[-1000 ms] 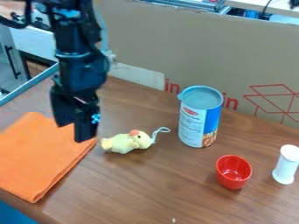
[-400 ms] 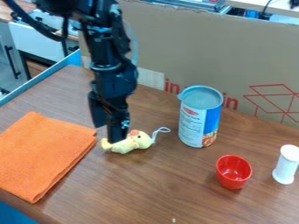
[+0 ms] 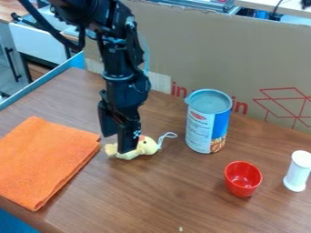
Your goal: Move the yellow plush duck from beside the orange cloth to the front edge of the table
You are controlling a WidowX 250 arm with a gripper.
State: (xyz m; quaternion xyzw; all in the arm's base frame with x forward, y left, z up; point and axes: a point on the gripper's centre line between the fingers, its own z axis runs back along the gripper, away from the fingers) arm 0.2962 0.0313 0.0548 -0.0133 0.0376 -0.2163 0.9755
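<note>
The black gripper hangs low over the table at left of centre, its two fingers apart. One finger overlaps the middle of a small yellow plush chick in the view; whether they touch I cannot tell. The chick lies on its side, with a white loop of string stretching from its head to the right. Left of the gripper lies a folded orange cloth.
A blue and white can stands right of the chick. Farther right are a red cup and a white cylindrical bottle. A cardboard panel rises along the table's back edge.
The arm has swung right from above the orange cloth to the chick, and the gripper has come slightly lower since the middle frame. The chick and the other objects stay in place.
</note>
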